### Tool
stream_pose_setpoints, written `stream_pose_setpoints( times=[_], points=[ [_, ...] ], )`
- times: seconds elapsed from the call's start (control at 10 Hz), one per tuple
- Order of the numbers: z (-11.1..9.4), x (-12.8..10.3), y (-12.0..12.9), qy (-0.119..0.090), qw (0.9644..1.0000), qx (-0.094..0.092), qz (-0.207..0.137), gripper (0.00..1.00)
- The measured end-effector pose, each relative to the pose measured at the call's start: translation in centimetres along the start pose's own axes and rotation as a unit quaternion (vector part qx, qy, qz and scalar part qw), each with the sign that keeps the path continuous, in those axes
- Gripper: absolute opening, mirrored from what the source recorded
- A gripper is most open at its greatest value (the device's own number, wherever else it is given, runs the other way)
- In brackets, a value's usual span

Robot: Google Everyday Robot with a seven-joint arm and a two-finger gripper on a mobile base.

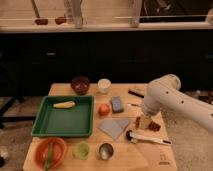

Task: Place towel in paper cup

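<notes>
The towel [114, 127], a thin grey-blue cloth, lies flat on the wooden table just right of the green tray. The paper cup [104, 85], small and white, stands upright at the back of the table, next to a dark bowl. My gripper [144, 122] hangs from the white arm that comes in from the right. It is low over the table, just right of the towel, above some dark red pieces. It holds nothing that I can see.
A blue-grey block [117, 104] and an orange fruit [104, 109] lie between towel and cup. A green tray [45, 127] holds a banana [65, 104]. At the front are an orange bowl [49, 151], a green cup [81, 150], a metal cup [105, 151] and a white-handled tool [147, 138].
</notes>
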Motion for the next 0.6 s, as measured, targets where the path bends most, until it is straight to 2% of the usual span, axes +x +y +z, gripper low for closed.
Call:
stream_pose_setpoints(
  times=[0.1, 0.4, 0.6],
  points=[
    [0.8, -0.5, 0.7, 0.001, 1.0, -0.003, 0.001, 0.8],
    [3.9, -3.8, 3.5, 0.004, 0.9998, -0.011, -0.015, 0.8],
    [4.6, -4.4, 4.0, 0.003, 0.9998, -0.007, -0.02, 0.8]
  ],
)
